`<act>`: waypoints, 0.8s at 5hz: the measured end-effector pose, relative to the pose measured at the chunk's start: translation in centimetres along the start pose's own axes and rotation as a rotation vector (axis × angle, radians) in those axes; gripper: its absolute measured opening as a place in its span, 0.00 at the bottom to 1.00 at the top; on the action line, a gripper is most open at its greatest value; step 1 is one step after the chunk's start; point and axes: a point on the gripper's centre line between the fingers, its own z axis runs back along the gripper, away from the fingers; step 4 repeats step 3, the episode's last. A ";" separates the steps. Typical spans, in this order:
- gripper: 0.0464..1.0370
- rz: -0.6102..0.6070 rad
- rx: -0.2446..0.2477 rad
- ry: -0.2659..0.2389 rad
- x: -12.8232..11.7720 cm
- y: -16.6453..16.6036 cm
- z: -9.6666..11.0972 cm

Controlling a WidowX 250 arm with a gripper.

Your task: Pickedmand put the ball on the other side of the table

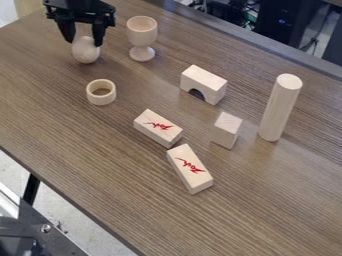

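Observation:
At the top left, the black gripper (84,43) hangs over the table (80,165) with one finger on each side of a pale wooden ball (85,52). It is shut on the ball's upper part, and the rounded lower part shows below the fingertips. The ball looks slightly egg-shaped. Whether it touches the tabletop cannot be told.
A wooden goblet (141,36) stands right of the ball, a wooden ring (101,92) below it. Toward the middle lie an arch block (204,83), two marked blocks (157,128) (190,169) and a small block (227,131). A tall cylinder (279,108) stands at right.

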 end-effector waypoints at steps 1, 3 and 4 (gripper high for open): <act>0.97 -0.005 0.003 0.006 -0.2 -0.1 -0.1; 0.96 0.019 0.019 -0.077 1.1 0.3 5.4; 0.96 0.019 0.019 -0.077 1.1 0.3 5.4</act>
